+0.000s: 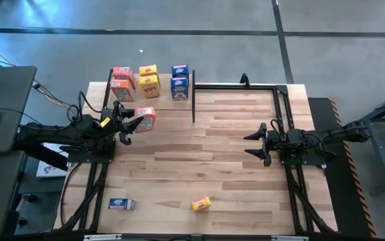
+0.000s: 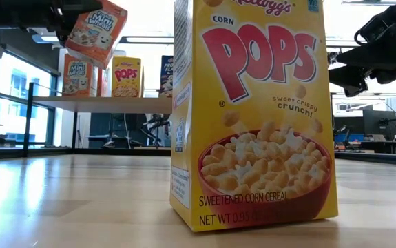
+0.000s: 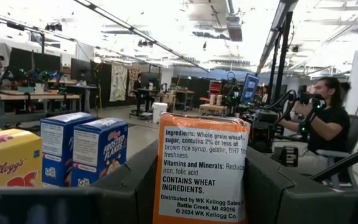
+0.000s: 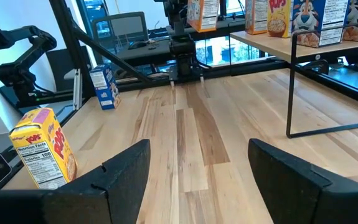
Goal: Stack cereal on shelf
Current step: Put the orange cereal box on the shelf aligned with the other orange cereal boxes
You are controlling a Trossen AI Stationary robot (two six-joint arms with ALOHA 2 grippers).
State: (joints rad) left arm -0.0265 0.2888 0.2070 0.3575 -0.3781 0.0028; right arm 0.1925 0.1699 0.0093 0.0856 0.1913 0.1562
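The left gripper [image 1: 126, 125] is clamping an orange cereal box [image 1: 144, 119] in the air just beside the shelf [image 1: 153, 100], clear of the boxes already stacked there [image 1: 149, 81], while the right gripper [image 1: 254, 143] is waiting, fingers apart, over mid-table.

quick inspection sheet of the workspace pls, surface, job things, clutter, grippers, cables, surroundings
surface: plank tabletop, mostly bare
job's things: six cereal boxes on the shelf; blue box and yellow box at the table's near edge
clutter: nothing seen
grippers: left gripper shut on orange-red box beside the shelf; right gripper open, empty, over the table's right side
cables: wires off the table's left
surroundings: seated person, desks, monitors
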